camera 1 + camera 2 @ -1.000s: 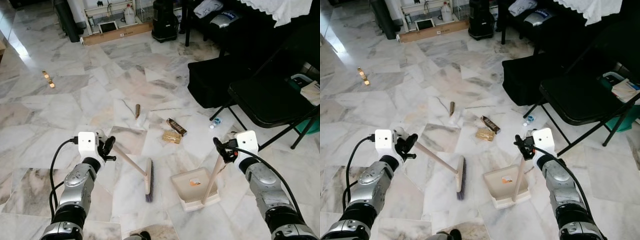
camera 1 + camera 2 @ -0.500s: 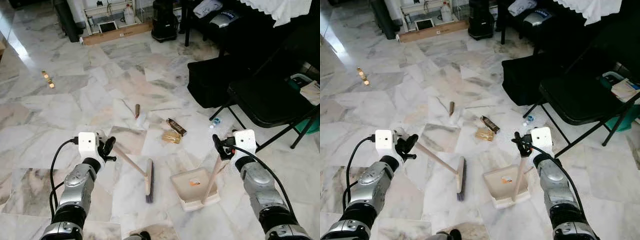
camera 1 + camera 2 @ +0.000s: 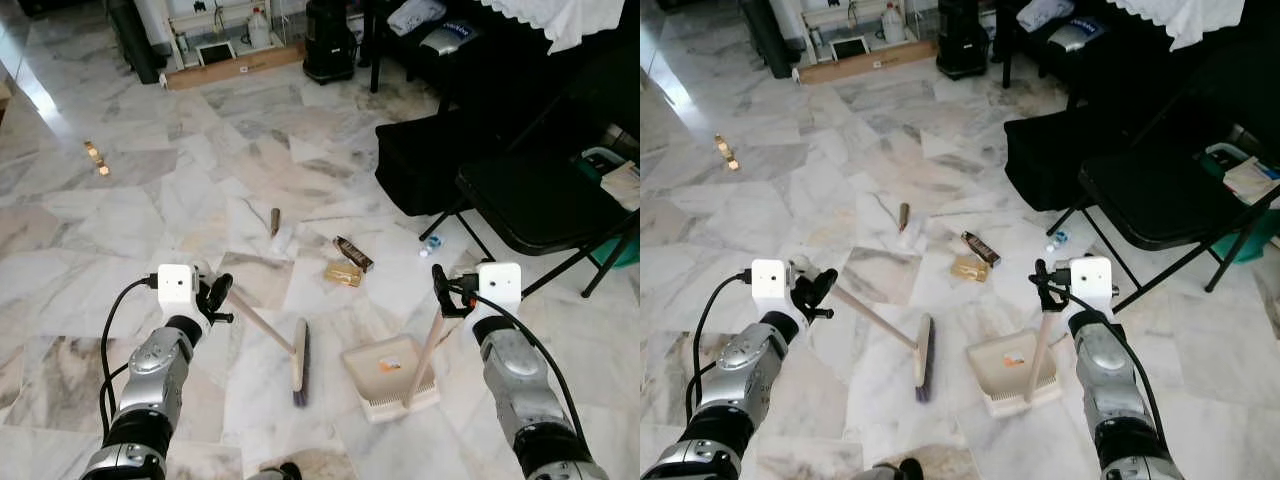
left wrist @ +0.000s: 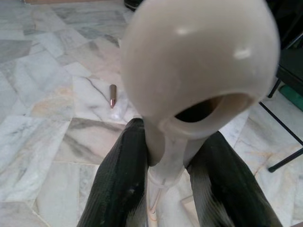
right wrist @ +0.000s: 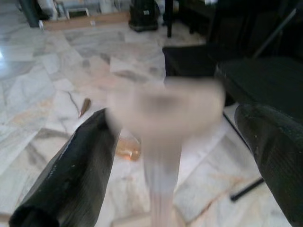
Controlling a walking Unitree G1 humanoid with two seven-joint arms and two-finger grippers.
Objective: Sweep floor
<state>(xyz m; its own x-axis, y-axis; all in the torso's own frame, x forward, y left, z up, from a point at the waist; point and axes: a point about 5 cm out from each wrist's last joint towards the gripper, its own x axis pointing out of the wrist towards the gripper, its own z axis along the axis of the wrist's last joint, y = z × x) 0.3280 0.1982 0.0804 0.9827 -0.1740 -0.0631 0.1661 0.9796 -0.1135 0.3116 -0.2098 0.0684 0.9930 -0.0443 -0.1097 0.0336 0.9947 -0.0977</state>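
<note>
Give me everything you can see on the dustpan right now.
The dustpan is cream plastic with a ridged near edge, flat on the marble floor, mouth away from the robot, right of the broom. A small orange sticker is inside. Its tan handle rises tilted to the right gripper, whose fingers stand apart around its top.

No writing could be read anywhere. The dark wrapper (image 3: 353, 253) on the floor (image 3: 200, 190) carried some pale marks along its length, perhaps print, but too small to make out. The golden packet (image 3: 343, 273) beside it showed no legible words. The dustpan (image 3: 390, 378) bore a small orange and white sticker (image 3: 389, 366) with no readable text. The long cardboard box (image 3: 236, 65) by the far wall bore a dark strip, possibly a label, likewise unreadable.
</note>
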